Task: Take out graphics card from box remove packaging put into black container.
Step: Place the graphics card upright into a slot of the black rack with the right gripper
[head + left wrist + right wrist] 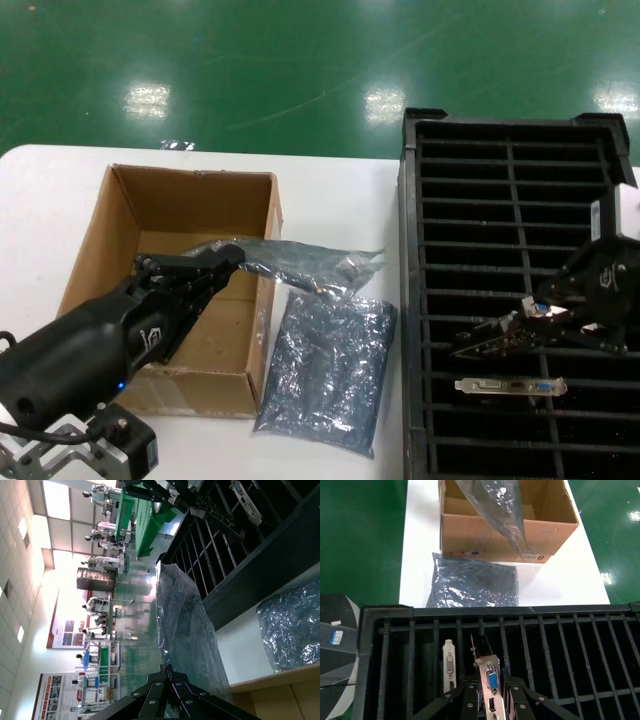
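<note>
Nearest in the head view, the left gripper (222,262) reaches over the box (120,210), its fingers pinched on one end of an empty bag (300,262) that trails out over the box's right wall. A second bag (325,372) lies flat on the table (330,195) between box and container (500,135). Further right, the right gripper (560,305) is clamped on the card (500,335), bracket end up, low over the container's slots. One card (510,384) already stands in a slot just nearer the robot.

The step in hand looks like seating the unwrapped card. To do it well, I would line the board edge up parallel with a free slot beside the seated one, keep it upright, lower it straight, and let go only once it rests on the floor of the slot; a tilt would likely catch the ribs. The left arm should carry its bag clear of the box and drop it by the other.

Only the right wrist view shows the grip closely: fingers (470,702) on either side of the silver bracket with its blue port, the seated card's bracket just beside it. All three views show that the held bag hangs limp, with nothing visible inside. Only the head view shows both arms and the box's interior.
</note>
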{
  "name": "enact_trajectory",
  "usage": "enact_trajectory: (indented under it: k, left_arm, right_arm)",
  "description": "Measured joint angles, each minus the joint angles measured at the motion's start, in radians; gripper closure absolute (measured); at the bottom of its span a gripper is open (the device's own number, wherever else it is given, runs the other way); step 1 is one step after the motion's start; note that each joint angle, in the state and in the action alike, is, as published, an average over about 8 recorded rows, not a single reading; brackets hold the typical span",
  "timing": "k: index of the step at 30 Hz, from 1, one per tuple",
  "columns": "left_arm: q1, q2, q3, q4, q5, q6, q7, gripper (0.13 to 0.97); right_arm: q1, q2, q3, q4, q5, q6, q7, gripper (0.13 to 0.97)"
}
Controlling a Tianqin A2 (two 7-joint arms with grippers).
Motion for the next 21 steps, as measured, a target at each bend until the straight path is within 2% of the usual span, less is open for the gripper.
enact_trajectory:
  k: [21]
  left_arm:
    - [0.0,0.0,0.0,0.0,0.0,0.0,0.0,0.958]
  right_arm:
    - [0.025,0.038,-0.058,0.062,0.044,-0.001,0.046,0.891]
